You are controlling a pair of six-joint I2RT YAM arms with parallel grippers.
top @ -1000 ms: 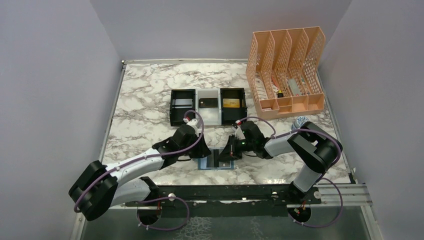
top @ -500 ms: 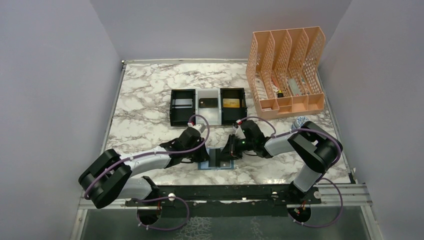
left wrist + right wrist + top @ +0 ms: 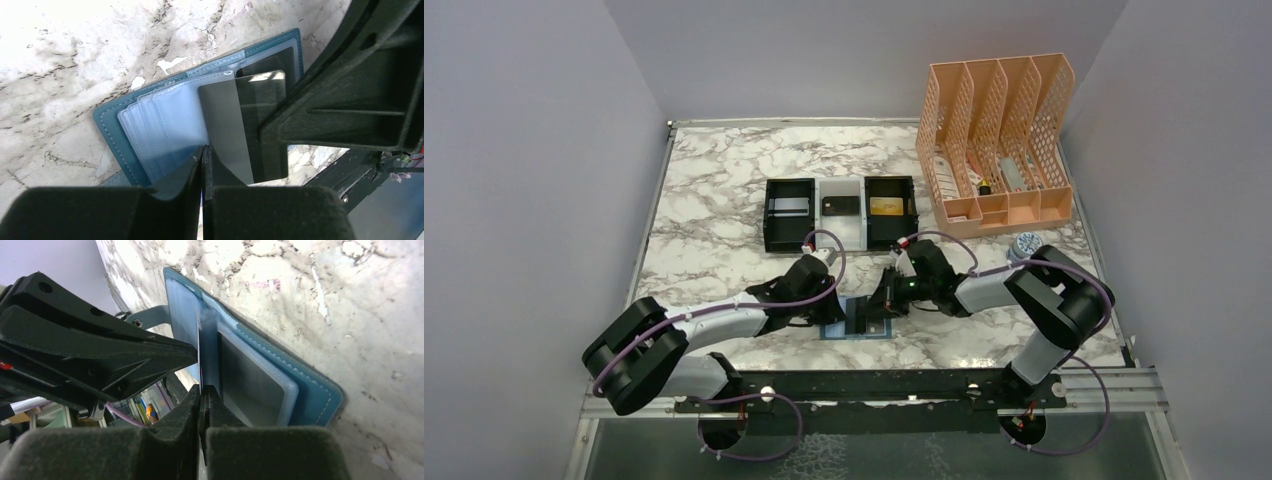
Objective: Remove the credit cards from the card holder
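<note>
Card holder (image 3: 150,120) open flat at near edge of table (image 3: 724,200). Right gripper (image 3: 202,390) pinched shut on grey card (image 3: 225,130). Left gripper (image 3: 202,152) closed at pocket edge, hold unclear. Best: draw card straight along slot, holder pinned.

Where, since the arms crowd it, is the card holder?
Top view: the card holder lies open at the near centre of the table, between the left gripper and right gripper, before the tray.
</note>
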